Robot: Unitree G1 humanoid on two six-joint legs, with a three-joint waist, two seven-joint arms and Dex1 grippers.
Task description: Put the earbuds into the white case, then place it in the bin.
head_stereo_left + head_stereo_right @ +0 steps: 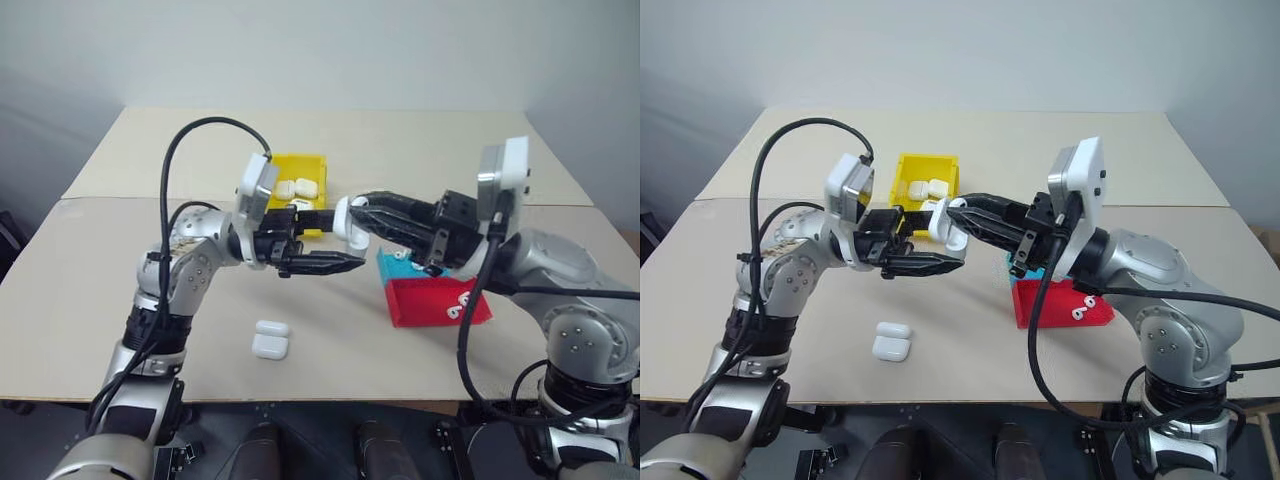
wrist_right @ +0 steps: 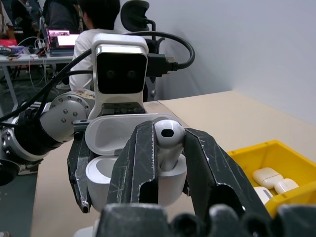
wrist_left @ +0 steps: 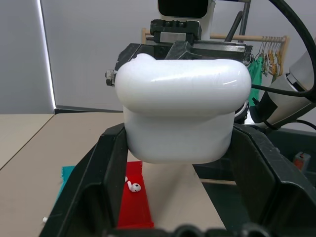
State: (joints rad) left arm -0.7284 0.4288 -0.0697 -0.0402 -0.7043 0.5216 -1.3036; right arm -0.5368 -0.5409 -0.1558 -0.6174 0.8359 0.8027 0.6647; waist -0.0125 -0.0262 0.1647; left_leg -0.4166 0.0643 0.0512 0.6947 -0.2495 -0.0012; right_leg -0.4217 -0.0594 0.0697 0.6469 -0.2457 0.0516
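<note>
Both arms meet above the table (image 1: 100, 300). Left hand (image 2: 94, 173) is clamped on the white case (image 2: 106, 148), lid open, held just in front of the right hand (image 2: 170, 148), whose fingers pinch one of the earbuds (image 2: 168, 140) stem-down over the case's wells. More earbuds (image 3: 133, 186) lie on the red tray (image 1: 435, 300). The bin (image 1: 300, 165) sits beyond, holding closed cases; one spare case lies near. Risks as I judge them: stem missing its well and jamming; early release dropping the bud; case twisting in the grip under push.
</note>
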